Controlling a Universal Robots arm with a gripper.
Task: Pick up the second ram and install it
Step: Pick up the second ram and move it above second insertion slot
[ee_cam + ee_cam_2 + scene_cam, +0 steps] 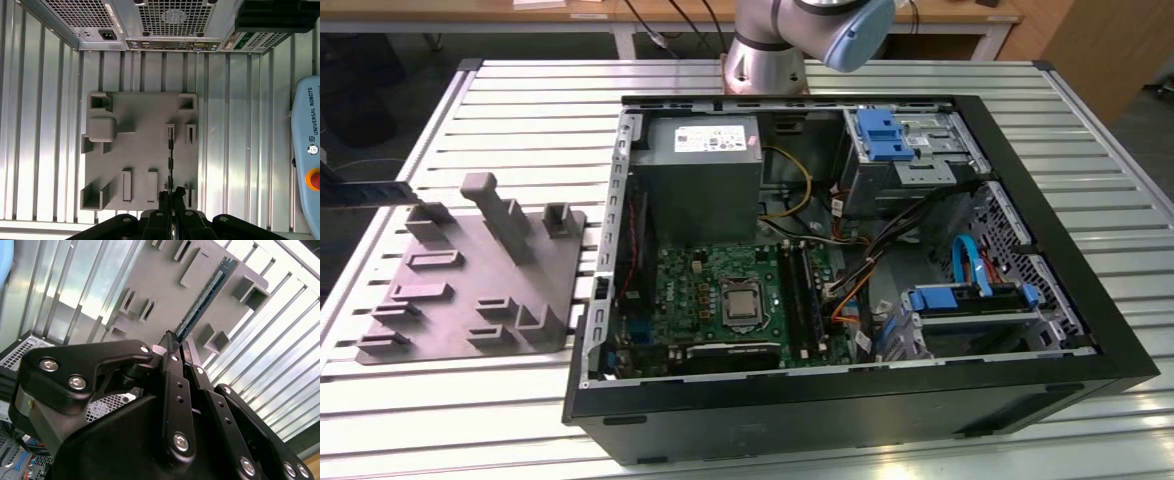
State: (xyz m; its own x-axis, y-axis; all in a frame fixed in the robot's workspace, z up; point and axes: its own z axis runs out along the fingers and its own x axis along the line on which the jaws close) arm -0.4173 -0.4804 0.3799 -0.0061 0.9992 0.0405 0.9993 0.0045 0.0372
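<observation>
My gripper point(179, 342) is shut on one end of the second ram point(205, 295), a thin dark stick. The stick reaches out past the fingertips over the grey fixture point(165, 285). In the first wrist view the ram point(171, 160) shows edge-on as a dark line running from my gripper point(172, 192) across the fixture point(140, 125). A dark bar point(371, 192) reaches in from the exterior view's left edge, above the fixture point(467, 280); it looks like the same stick. The open computer case point(854, 100) holds the motherboard point(720, 300).
The case's rear panel point(165, 20) lies just beyond the fixture in the first wrist view. The fixture carries a tall upright point(494, 215) and several low tabs. The arm's base point(767, 50) stands behind the case. A pendant with a red button point(310, 150) lies on the slatted table point(520, 110).
</observation>
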